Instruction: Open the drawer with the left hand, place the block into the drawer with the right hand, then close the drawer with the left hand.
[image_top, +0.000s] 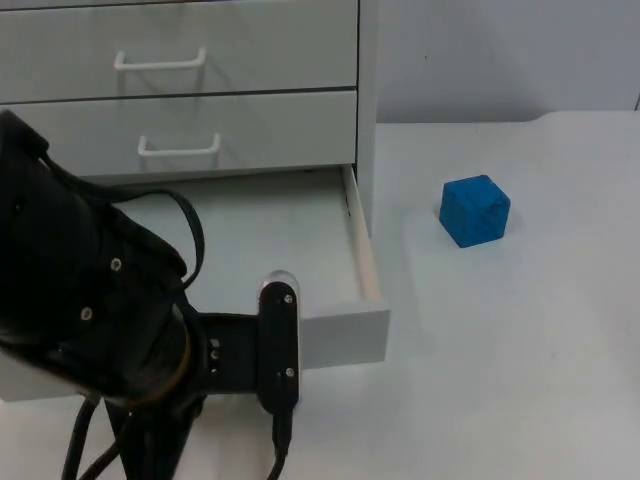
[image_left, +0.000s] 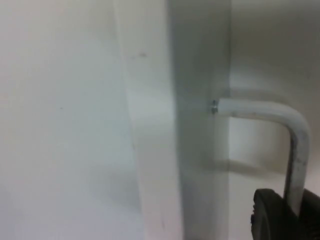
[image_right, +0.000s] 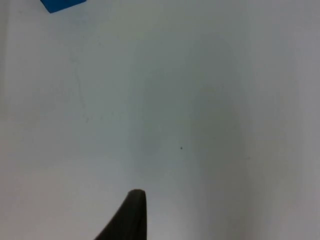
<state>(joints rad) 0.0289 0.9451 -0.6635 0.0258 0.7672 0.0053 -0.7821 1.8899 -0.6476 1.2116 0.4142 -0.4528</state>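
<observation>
top view: a white cabinet (image_top: 190, 90) stands at the back of the white table (image_top: 520, 380), against the grey wall (image_top: 500, 55). its two upper drawers are shut, each with a white handle. the bottom drawer (image_top: 365, 250) is pulled out toward six o'clock, its inside bare. the left arm (image_top: 90, 300) covers the drawer's front at about eight o'clock of the picture, reaching in over the front panel. the blue block (image_top: 475, 210) sits on the table at three o'clock of the open drawer, apart from its side wall and near the cabinet's corner.

left wrist view: the drawer's front panel stands close up, with its white handle (image_left: 295, 145) bending away from it. the left gripper (image_left: 287, 215) is right at the handle; one black fingertip (image_left: 267, 217) lies against the bar. whether the fingers are clamped on the bar or loose around it, i cannot tell.

right wrist view: the right gripper (image_right: 127, 217) hangs over bare table, one dark fingertip in sight. how far it is open i cannot tell. a corner of the blue block (image_right: 62, 4) lies at about eleven o'clock, well apart from the fingertip. the right arm waits.
</observation>
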